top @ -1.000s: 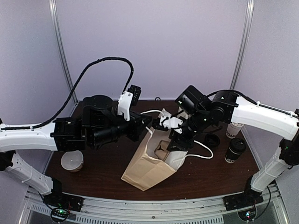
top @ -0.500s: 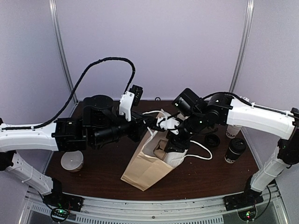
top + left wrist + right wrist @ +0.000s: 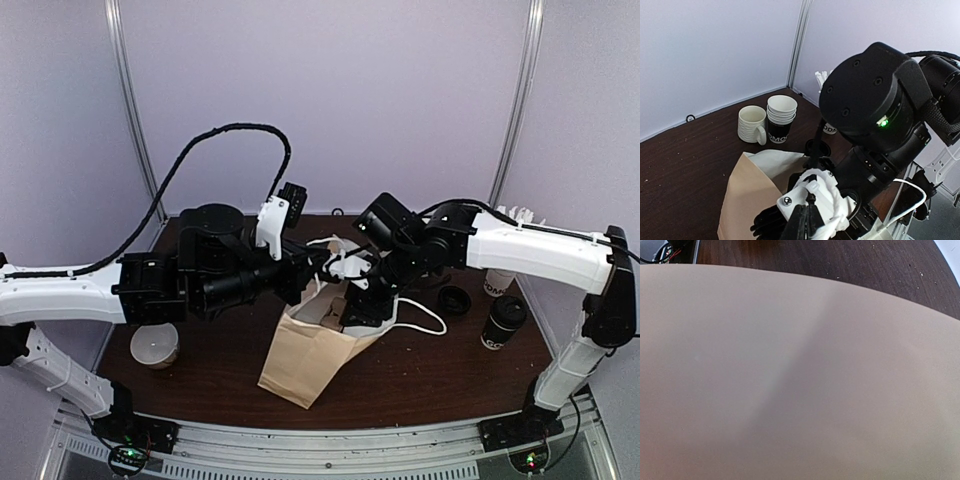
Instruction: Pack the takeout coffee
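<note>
A brown paper bag (image 3: 300,360) sits in the middle of the dark table (image 3: 440,375). It leans over, with its open top pointing up and back. The left gripper (image 3: 322,268) is right at the top edge of the bag. Its fingers (image 3: 805,222) are pressed tight together, but I cannot tell if any paper is pinched between them. The right gripper (image 3: 360,303) reaches down into the open bag. Its own camera sees only brown paper up close, so I cannot tell how wide its fingers are or if they hold anything. The takeout coffee (image 3: 503,322), with its black lid on, stands upright near the right edge of the picture, well away from the bag. A loose black lid (image 3: 455,298) lies between the cup and the bag. A white string handle (image 3: 432,322) hangs out on the bag's right side. At the back of the table, a white mug (image 3: 752,125) stands just beside a stack of paper cups (image 3: 781,115).
</note>
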Robot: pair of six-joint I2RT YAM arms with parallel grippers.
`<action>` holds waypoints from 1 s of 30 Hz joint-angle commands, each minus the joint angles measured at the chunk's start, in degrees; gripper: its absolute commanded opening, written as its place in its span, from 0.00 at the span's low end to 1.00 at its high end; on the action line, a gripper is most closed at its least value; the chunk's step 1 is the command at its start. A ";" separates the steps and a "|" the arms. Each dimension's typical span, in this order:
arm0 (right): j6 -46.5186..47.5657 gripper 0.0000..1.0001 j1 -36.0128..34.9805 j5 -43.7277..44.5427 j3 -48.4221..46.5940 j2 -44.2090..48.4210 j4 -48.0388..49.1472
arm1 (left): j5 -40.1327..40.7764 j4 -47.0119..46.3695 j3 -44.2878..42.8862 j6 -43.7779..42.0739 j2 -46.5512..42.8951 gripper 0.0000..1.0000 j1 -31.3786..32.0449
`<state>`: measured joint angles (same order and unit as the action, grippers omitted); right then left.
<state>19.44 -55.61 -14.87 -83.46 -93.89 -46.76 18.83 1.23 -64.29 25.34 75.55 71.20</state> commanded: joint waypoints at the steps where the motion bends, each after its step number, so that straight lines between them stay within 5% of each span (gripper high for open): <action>1: -1.00 0.57 0.07 0.35 -0.39 -2.72 -9.04 | 0.00 -4.41 0.14 -1.15 -0.40 0.00 0.08; 12: -0.33 0.28 0.07 -1.37 -4.30 2.06 -10.87 | 0.63 -5.36 0.48 -2.12 -0.49 0.00 0.08; 30: 4.19 0.24 0.07 -7.09 -10.11 7.57 -14.62 | 5.70 -5.89 0.37 -6.35 -0.87 0.00 0.07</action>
<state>22.15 -55.51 -19.94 -91.48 -88.97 -60.55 22.11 -2.92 -63.96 21.26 75.24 71.26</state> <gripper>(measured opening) 0.232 0.002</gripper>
